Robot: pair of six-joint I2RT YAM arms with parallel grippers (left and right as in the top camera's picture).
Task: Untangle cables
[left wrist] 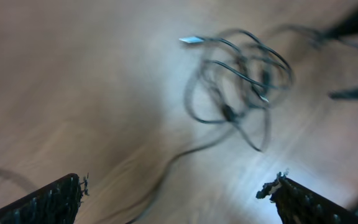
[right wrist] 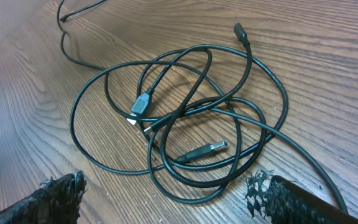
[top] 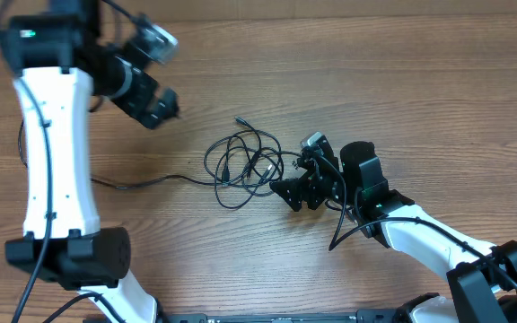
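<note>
Well, nearest to me the right arm, white with black joints and a thick black lead looping off it, comes in low from the near edge of the table. The top is brown wood grain, its lines running left to right, and it fills every view. The right gripper stands spread wide with nothing in it. Its mouth is turned towards the cables, just beside them. Its own camera looks out between two ragged black fingers straight at the heap.

The cables lie flat about the middle of the table, thin black cords in loose overlapping loops. Inside the loops are a silver-tipped plug and a grey plug. A small black plug pokes out on the far side. One strand trails away to the left across the grain, towards the tall white left arm.

Farther back, the left gripper hangs above the wood, well apart from the heap. Its fingers are spread wide and empty. Its camera's view is blurred, with a pale glare on the table under the tangle.
</note>
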